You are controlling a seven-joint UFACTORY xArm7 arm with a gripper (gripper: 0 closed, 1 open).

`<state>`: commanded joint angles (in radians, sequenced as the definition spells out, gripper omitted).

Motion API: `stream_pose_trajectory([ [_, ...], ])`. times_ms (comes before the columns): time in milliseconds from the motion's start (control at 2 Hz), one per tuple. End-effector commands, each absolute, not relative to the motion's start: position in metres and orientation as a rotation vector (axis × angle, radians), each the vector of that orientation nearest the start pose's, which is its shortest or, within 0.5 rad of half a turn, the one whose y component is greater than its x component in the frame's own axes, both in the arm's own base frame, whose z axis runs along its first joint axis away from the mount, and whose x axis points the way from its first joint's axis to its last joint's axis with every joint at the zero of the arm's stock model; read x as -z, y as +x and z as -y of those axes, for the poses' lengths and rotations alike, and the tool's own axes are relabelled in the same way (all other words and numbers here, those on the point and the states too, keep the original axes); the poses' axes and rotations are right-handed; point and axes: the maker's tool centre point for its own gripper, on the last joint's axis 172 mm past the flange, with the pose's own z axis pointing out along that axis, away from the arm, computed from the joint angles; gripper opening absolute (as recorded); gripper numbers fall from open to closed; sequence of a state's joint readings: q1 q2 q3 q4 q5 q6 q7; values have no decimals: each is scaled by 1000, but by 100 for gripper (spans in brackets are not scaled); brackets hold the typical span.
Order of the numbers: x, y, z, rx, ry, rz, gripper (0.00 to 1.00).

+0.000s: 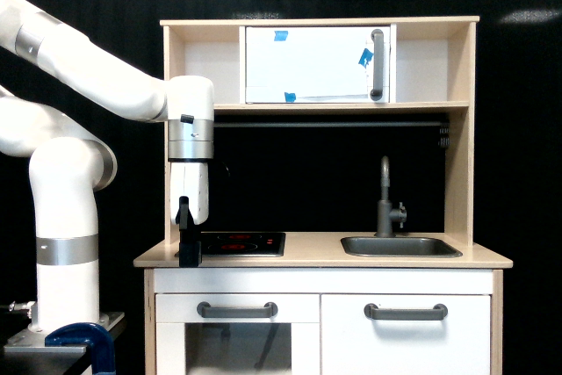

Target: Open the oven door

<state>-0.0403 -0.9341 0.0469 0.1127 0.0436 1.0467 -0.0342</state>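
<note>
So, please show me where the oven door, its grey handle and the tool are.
oven door point(312, 63), exterior view, bare middle of the white panel on the upper shelf.
grey handle point(378, 65), exterior view, middle of the vertical bar.
tool point(188, 256), exterior view, dark fingertips low over the counter's left end.

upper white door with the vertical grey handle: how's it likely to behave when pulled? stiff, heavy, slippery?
The oven door is a flat, thin-looking panel, so probably stiff and light. Its handle sits at the door's right edge, so it likely swings on hinges at the opposite edge, though none show. The smooth rounded bar may slip in the gripper.
</note>
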Motion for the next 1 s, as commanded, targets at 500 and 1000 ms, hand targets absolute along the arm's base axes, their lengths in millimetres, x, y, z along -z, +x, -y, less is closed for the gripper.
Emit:
stream_pose_trajectory([
  [500, -116, 213, -1, 27, -3141, 41, 100],
  [1000, -121, 245, 19, 56, -3137, 247, 100],
])
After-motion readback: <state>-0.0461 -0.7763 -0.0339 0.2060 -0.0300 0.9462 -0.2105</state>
